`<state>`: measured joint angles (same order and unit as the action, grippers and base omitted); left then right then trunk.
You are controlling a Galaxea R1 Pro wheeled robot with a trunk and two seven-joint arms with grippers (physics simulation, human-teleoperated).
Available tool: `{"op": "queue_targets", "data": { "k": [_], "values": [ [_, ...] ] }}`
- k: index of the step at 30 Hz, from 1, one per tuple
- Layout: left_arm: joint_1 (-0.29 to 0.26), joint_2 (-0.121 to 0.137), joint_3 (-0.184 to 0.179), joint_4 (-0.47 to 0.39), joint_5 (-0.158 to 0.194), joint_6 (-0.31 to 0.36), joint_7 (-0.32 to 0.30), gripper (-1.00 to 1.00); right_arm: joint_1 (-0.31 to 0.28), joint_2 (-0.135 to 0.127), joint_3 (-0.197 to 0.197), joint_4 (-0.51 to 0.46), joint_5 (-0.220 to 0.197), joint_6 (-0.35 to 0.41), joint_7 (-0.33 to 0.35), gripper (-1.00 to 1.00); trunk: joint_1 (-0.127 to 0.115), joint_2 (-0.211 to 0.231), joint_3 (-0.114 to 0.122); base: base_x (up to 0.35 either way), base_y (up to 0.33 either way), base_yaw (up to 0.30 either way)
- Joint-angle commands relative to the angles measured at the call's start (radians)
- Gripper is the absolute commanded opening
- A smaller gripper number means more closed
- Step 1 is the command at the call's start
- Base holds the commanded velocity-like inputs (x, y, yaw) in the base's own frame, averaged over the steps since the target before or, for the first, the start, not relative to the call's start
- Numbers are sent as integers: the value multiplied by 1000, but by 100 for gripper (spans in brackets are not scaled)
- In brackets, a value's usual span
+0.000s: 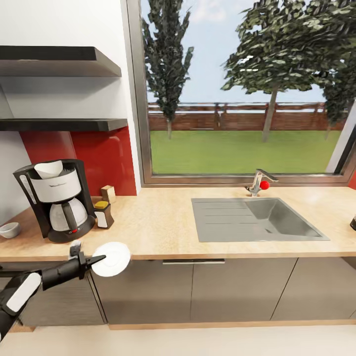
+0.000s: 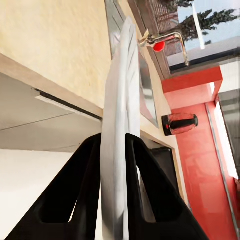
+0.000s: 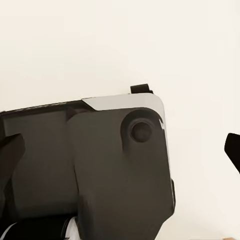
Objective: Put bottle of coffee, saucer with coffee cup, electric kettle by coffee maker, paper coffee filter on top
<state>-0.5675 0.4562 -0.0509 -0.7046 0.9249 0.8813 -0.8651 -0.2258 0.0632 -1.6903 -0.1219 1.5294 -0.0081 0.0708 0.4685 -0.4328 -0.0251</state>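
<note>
Nearest us, our left gripper (image 1: 95, 260) pinches the saucer (image 1: 111, 258) by its rim, fingers (image 2: 87, 190) pressed on both faces; it hangs just off the counter's (image 1: 163, 232) front edge, in front of and a bit right of the coffee maker (image 1: 58, 199). In the left wrist view we see the saucer edge-on w/ the counter edge and a drawer front beyond it.

Our right gripper: the right wrist view gives us robot bodywork and a pale floor, so we can't tell its state.

On the counter the coffee maker stands near the front, w/ a paper filter (image 1: 48, 169) sitting in its top. Just right of it, touching or nearly, is the coffee bottle (image 1: 103, 214); a small brown box (image 1: 108, 193) stands behind that. Left of the maker sits a small white cup (image 1: 9, 230).

Well right of the maker is the sink (image 1: 257, 219) w/ its tap (image 1: 259, 181). Above the maker are 2 dark shelves (image 1: 59, 123); farthest back, the window (image 1: 242, 89).
</note>
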Motion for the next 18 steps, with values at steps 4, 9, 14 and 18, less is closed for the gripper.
{"op": "queue_targets", "data": {
  "k": [4,9,14,18],
  "values": [
    [24,43,-2,4,7,5,-25,-100,-1,2,-10,-5,7,-13,7,100,1,-2,-2,0,0,0],
    [39,102,1,4,12,11,-47,-100,-1,0,-11,-3,6,-132,8,100,1,-2,-2,0,0,0],
    [42,126,52,4,9,15,-54,-100,-1,-4,-3,-3,34,-272,7,100,1,-2,-2,0,0,0],
    [42,130,76,4,5,16,-55,-100,-1,-8,-1,-4,56,-304,8,100,1,-2,-2,0,0,0]
  ]
}}
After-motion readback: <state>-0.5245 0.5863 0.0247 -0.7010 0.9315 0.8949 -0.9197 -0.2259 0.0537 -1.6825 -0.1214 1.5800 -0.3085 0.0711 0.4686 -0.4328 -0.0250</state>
